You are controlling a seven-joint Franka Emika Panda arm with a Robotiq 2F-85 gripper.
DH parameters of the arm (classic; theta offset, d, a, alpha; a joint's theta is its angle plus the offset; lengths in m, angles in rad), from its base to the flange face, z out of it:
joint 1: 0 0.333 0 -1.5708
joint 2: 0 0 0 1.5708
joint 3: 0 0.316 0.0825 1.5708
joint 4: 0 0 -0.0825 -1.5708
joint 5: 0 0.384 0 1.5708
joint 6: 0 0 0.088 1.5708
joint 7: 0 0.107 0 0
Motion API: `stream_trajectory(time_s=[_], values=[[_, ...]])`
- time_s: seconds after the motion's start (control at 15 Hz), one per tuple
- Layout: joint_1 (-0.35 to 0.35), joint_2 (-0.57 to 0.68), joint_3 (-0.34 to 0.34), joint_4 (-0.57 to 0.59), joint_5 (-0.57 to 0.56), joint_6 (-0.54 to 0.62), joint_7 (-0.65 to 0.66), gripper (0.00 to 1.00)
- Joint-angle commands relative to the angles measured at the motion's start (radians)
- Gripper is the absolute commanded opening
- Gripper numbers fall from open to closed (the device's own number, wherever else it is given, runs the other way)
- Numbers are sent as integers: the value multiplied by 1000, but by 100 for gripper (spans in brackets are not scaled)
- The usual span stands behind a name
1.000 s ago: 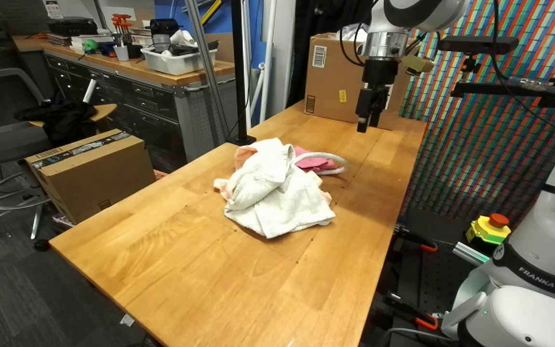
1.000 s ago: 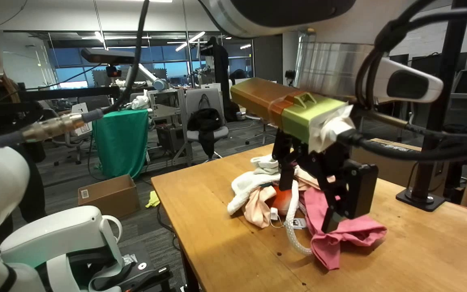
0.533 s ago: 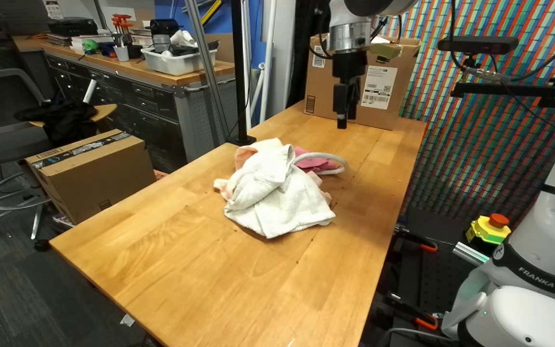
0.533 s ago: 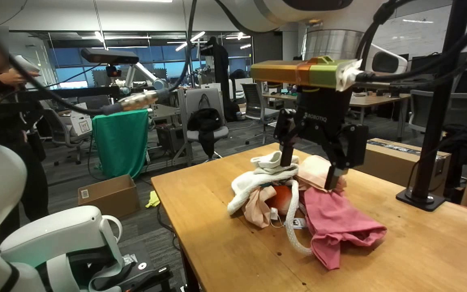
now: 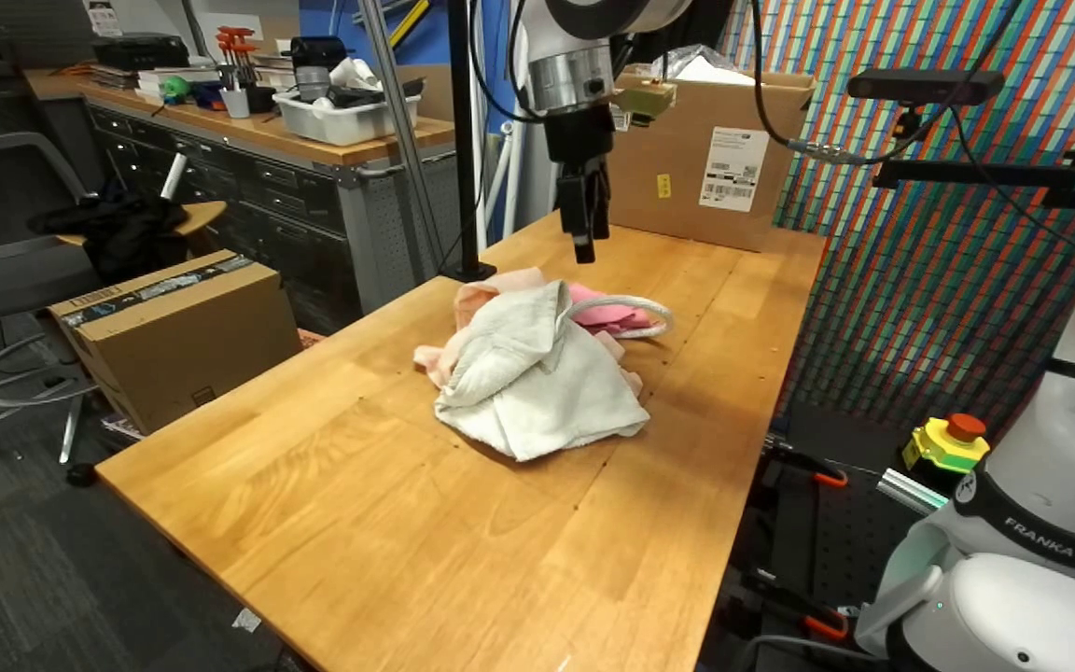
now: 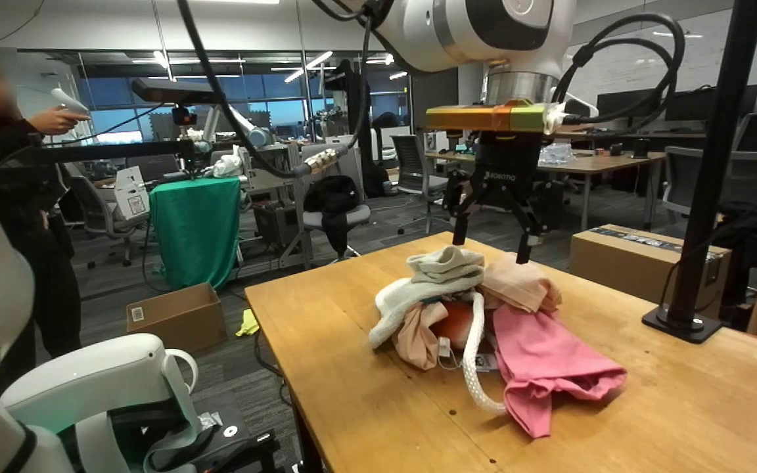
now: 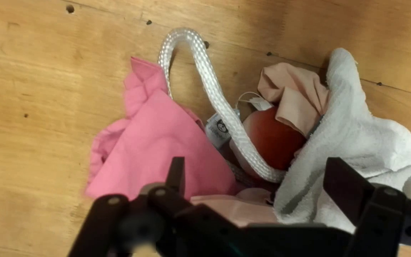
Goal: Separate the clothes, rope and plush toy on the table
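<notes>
The end effector (image 6: 491,248) is hovering above the tabletop (image 6: 352,355), jaws standing wide, holding nothing. Down there, the rope (image 7: 211,84) is crossing the red toy (image 7: 278,137), and the toy is peeking out between the pink cloth (image 7: 170,135) and the white cloth (image 7: 355,139). Careful here: the peach shirt (image 7: 234,210) is lying partly under the white cloth, so a deep pinch could be catching both layers! And the rope is disappearing at the white cloth's edge; if it is running underneath, a hasty lift could be dragging rope, toy and all together.
</notes>
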Motion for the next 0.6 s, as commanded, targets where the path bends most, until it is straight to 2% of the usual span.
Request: stream_trajectory(time_s=[0.0,0.53], values=[[15,99,27,143,-11,-77,0,100],[31,242,62,289,-3,-114,-12,100]])
